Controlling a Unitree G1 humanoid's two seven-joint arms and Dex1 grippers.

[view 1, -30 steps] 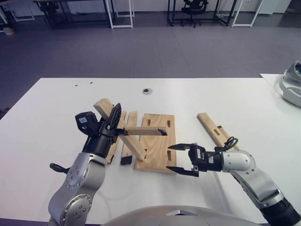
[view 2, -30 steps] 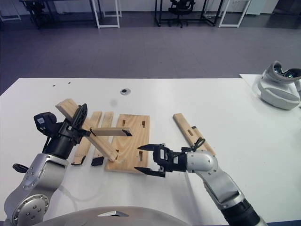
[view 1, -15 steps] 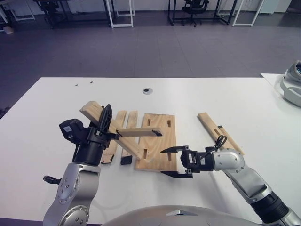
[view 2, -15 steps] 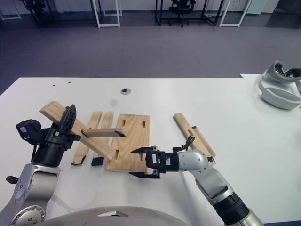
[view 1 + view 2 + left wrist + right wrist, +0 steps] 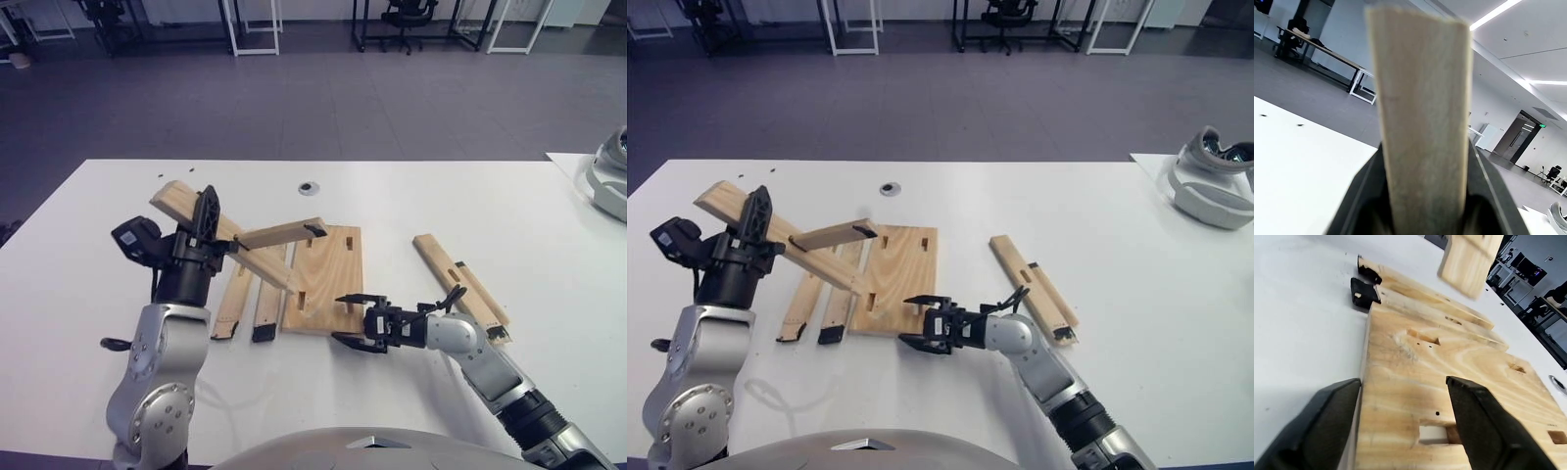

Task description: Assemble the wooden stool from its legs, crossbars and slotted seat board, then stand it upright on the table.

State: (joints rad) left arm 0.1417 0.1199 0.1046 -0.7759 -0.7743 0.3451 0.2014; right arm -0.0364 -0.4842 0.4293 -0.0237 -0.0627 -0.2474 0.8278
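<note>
Pale matt wooden seat board [image 5: 324,279]

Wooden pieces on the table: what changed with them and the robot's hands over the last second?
The left hand swung its gripped leg, crossbar attached, up and toward the robot's left, lifting its lower end off the seat board. The open right hand slid leftward to the board's near edge, which looks slightly shifted. Nothing was let go. The two loose legs and the slotted piece on the right stayed put.

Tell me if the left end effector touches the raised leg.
Touching: the left wrist view shows the leg clamped between both fingers of the left end effector.
</note>
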